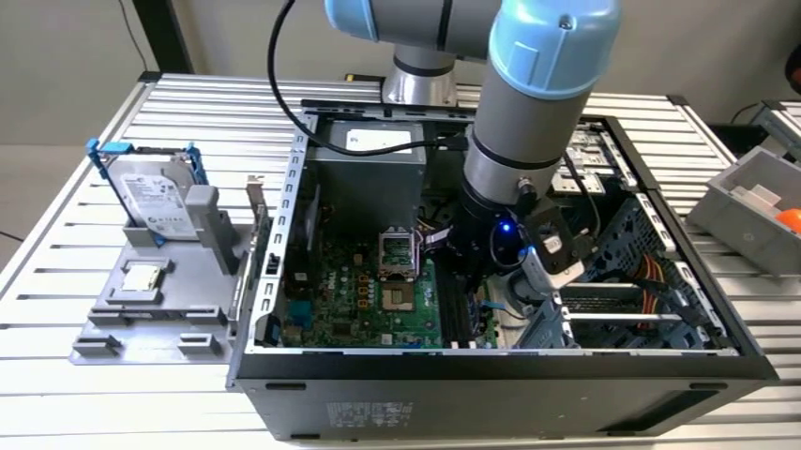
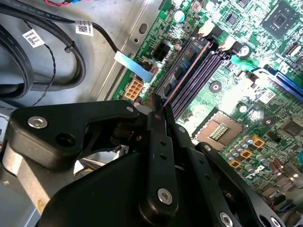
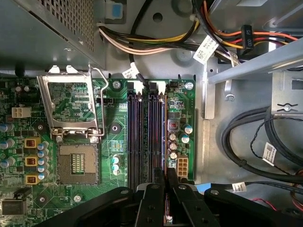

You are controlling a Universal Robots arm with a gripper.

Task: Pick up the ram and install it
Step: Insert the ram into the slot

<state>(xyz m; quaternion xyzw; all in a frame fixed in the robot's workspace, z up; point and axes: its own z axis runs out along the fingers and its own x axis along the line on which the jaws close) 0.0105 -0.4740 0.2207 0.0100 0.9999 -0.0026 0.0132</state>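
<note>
Reaching down into the open computer case, the arm carries its end effector low over the motherboard. The two black fingers are closed on the ram, which is held edge-on between them. In the second wrist view the stick appears as a thin line with a coppery edge; it runs from the fingertips along the outermost of the four memory slots, on the side near the small tan connector. It lies in line with this slot and at least very close to it, but whether it is fully pressed in I cannot tell.

The room around is narrow. On one side of the slots stands the open processor socket with its metal frame lifted. On the other side is the bare metal wall of the case with thick black cables just beside the board edge.

In the exterior view, the case rests on a slatted metal counter. On the exterior view's left, well apart from the case, a grey fixture holds a hard drive in a blue frame, standing upright, and a small square processor chip lying flat.
</note>
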